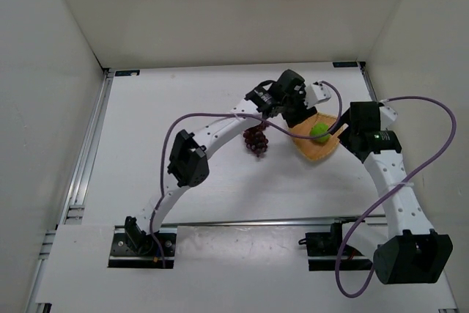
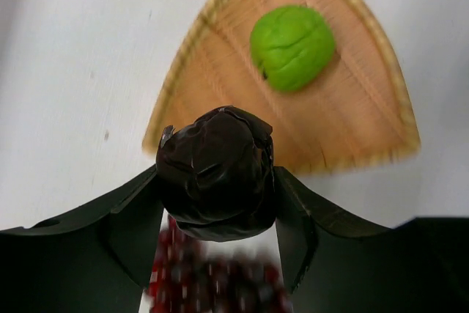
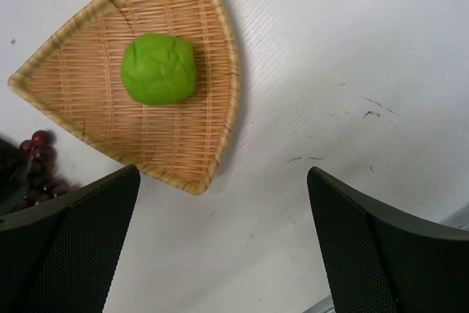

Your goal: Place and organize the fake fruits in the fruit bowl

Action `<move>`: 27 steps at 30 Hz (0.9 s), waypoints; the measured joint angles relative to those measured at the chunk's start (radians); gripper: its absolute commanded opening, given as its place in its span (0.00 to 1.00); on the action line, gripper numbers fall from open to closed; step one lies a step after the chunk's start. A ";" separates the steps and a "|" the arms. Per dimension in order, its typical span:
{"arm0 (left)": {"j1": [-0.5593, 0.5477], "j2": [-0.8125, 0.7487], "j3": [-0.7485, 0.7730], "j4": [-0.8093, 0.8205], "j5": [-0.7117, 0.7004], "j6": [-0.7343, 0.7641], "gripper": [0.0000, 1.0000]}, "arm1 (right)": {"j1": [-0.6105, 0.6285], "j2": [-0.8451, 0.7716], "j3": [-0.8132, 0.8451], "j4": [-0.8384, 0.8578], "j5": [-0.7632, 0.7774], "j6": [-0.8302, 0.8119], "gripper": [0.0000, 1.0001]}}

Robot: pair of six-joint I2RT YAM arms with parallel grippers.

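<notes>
The left gripper is clamped on the near-black fruit, held at the fruit bowl edge, evidently for release inside. The green fruit lies in the fruit bowl; the grape bunch lies just outside it. The right gripper, jaws apart and empty, hovers beside the fruit bowl.

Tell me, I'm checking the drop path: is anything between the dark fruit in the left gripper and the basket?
Nothing visible. The left gripper is shut on the dark fruit right by the basket's edge. The green fruit sits mid-basket with bare weave around it; the grape bunch lies below the gripper.
</notes>
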 measured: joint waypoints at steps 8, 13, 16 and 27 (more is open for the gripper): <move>-0.002 0.157 0.032 0.177 0.083 0.000 0.64 | -0.005 -0.102 -0.068 -0.005 0.072 0.029 0.98; -0.003 0.154 -0.019 0.226 0.128 0.005 1.00 | -0.007 -0.119 -0.068 -0.005 0.090 0.023 1.00; -0.003 0.151 -0.058 0.235 0.132 -0.007 1.00 | -0.007 -0.119 -0.068 -0.005 0.092 -0.001 1.00; 0.025 -0.248 -0.390 0.231 -0.118 -0.080 1.00 | 0.150 -0.115 -0.068 0.045 0.031 -0.153 1.00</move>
